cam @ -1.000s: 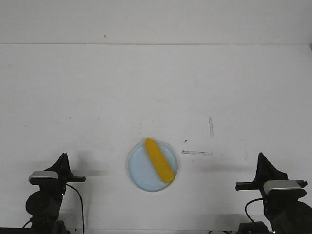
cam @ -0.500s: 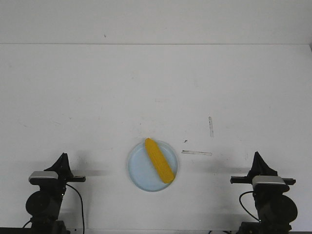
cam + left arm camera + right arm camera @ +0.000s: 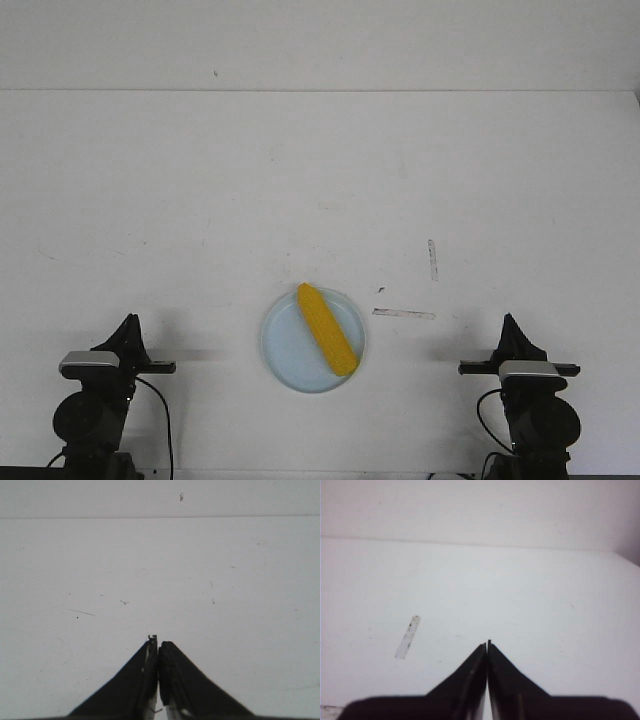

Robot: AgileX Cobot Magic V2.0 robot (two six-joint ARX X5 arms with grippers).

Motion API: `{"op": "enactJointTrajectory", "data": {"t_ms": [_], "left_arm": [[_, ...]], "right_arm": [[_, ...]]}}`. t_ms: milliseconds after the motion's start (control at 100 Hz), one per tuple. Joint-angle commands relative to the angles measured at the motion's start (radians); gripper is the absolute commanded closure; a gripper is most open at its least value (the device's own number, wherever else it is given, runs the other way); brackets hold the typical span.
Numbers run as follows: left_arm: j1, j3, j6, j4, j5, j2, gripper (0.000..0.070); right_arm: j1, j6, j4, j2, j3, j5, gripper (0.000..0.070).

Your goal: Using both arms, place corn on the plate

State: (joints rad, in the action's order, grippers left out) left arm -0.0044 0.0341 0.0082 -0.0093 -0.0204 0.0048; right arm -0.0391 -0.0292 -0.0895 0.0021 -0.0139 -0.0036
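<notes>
The yellow corn [image 3: 327,329] lies diagonally on the pale blue plate [image 3: 285,350] near the table's front middle. My left gripper [image 3: 129,322] is at the front left, well left of the plate, shut and empty; it also shows in the left wrist view [image 3: 158,642]. My right gripper [image 3: 510,320] is at the front right, well right of the plate, shut and empty; it also shows in the right wrist view [image 3: 487,643]. Neither wrist view shows the corn or the plate.
Two strips of worn tape mark the white table right of the plate: one lying crosswise [image 3: 403,314] and one pointing away from me [image 3: 432,259], the latter also in the right wrist view [image 3: 407,637]. The table's back edge meets a white wall [image 3: 320,45].
The right arm has swung leftward and its gripper now points straight ahead. The left arm, the corn and the plate have not moved.
</notes>
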Motion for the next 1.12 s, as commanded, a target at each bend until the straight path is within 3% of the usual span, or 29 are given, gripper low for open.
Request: {"op": "enactJointTrajectory", "data": {"t_ms": [0, 1110], "left_arm": [[0.0, -0.021, 0.002, 0.011, 0.001, -0.002, 0.07], [0.0, -0.021, 0.002, 0.011, 0.001, -0.002, 0.0699]], "right_arm": [[0.001, 0.013, 0.02, -0.001, 0.001, 0.001, 0.0694], [0.0, 0.013, 0.045, -0.001, 0.001, 0.003, 0.0694]]}}
